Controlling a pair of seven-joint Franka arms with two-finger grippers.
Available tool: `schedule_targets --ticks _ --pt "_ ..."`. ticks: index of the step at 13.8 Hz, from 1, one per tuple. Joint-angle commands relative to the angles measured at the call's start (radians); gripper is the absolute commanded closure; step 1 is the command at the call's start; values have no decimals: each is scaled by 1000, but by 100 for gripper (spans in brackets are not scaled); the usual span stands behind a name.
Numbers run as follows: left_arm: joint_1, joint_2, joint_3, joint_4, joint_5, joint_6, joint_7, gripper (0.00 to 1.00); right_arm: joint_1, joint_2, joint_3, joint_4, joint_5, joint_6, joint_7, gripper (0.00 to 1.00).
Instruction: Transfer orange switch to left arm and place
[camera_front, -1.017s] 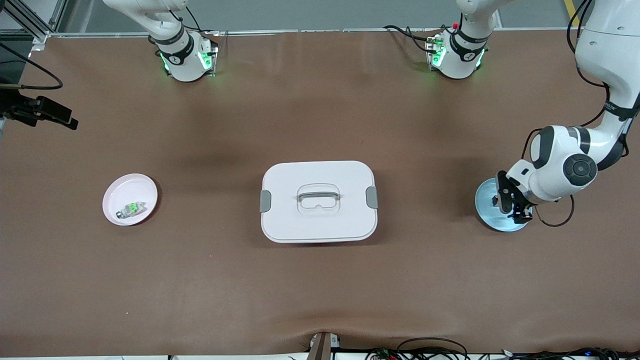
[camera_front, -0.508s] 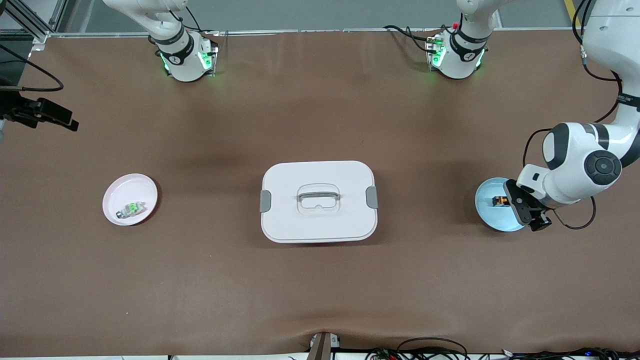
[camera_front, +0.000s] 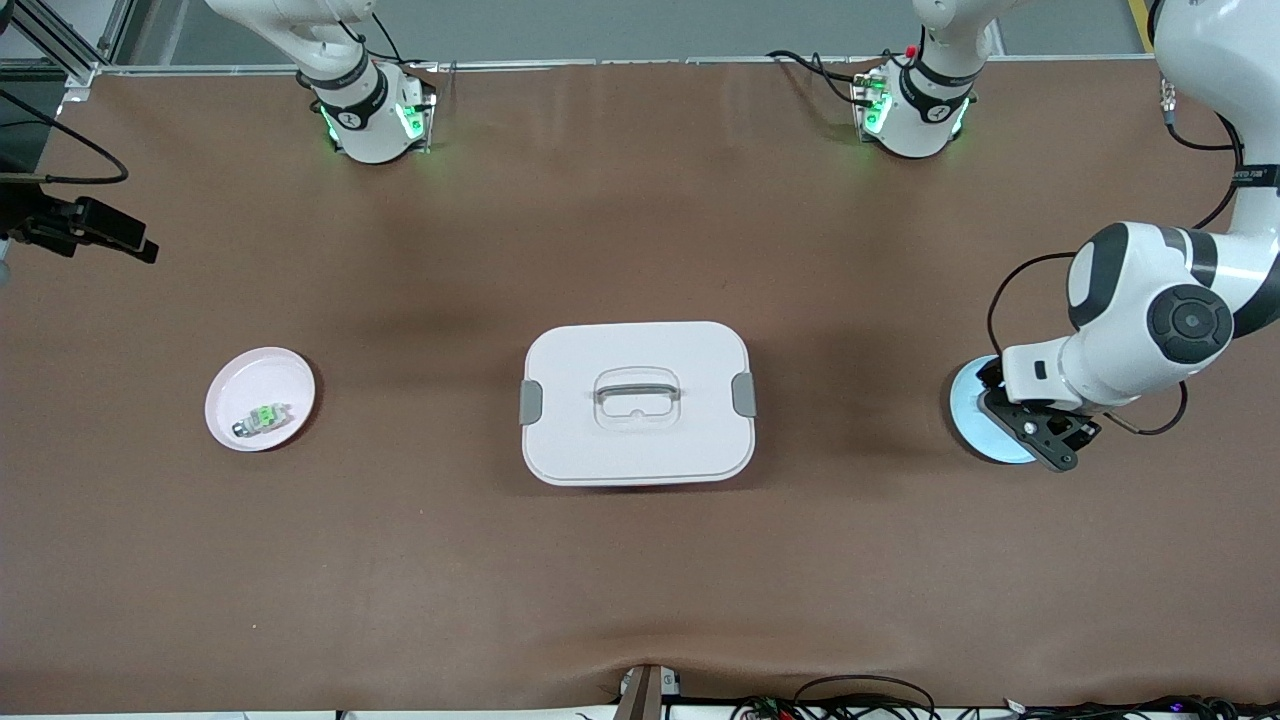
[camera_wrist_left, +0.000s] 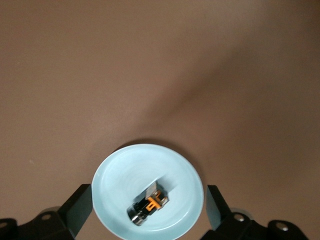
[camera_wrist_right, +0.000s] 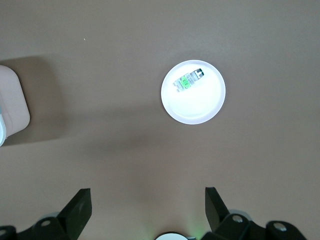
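The orange switch (camera_wrist_left: 150, 204), a tiny dark block with an orange top, lies in a pale blue plate (camera_wrist_left: 116, 172) at the left arm's end of the table. My left gripper (camera_wrist_left: 148, 207) hangs open over that plate, one finger on each side of it and apart from the switch. In the front view the left gripper (camera_front: 1036, 428) covers part of the blue plate (camera_front: 968, 412) and hides the switch. The white box (camera_front: 636, 402) with grey latches sits mid-table, lid shut. My right gripper (camera_wrist_right: 148, 205) is open and empty, high over the table, and shows at the left edge of the front view.
A pink plate (camera_front: 228, 382) holding a clear switch with a green top (camera_front: 262, 418) sits toward the right arm's end; it also shows as the pink plate (camera_wrist_right: 200, 107) in the right wrist view. The box's corner (camera_wrist_right: 11, 102) shows there too. Cables lie along the table's near edge.
The left arm's wrist rose and shifted, uncovering the switch, then hid it again in the front view with the hand turned. The right arm, box and plates have not moved.
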Motion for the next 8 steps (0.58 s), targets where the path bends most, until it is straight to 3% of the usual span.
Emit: schedule_targets --ticks 1,8 --pt "0 4 -61 61 -12 -71 -225 0 -8 13 9 28 -13 -15 -9 0" --pt "2 1 -141 147 -15 -172 -664 0 -8 13 9 28 -13 -15 -9 0"
